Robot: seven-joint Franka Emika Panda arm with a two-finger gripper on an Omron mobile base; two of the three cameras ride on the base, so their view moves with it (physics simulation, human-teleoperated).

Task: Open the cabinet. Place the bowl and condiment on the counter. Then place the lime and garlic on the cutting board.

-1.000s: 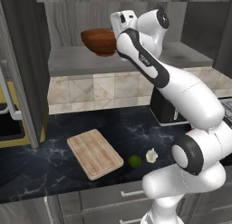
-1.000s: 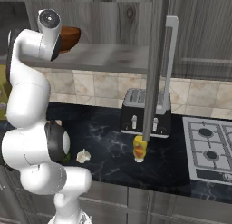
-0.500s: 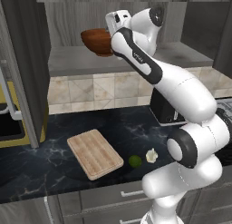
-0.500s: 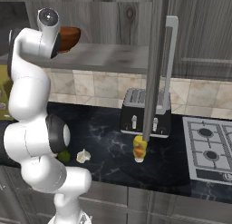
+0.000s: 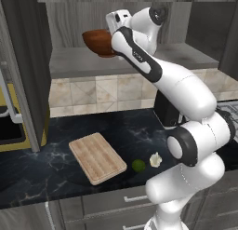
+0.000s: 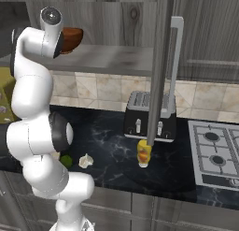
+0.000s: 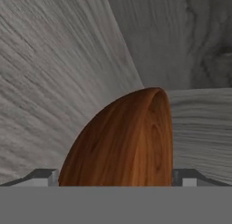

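Left base view: black counter (image 5: 56, 164) below an open cabinet (image 5: 32, 61); bowl (image 5: 98, 41) up at shelf height, its far side hidden behind the wrist. Board (image 5: 96, 157), lime (image 5: 138, 165), garlic (image 5: 155, 159) near the front edge.

Right base view: door edge crossing toaster (image 6: 148, 117); condiment (image 6: 144, 153) just beside.

Hand view: gripper (image 7: 116, 175) spread wide, bowl between both tips; contact unclear.

Glossy reddish-brown bowl (image 5: 98, 41) — black white-veined counter (image 5: 56, 164) — tan plank-lined cutting board (image 5: 97, 157).
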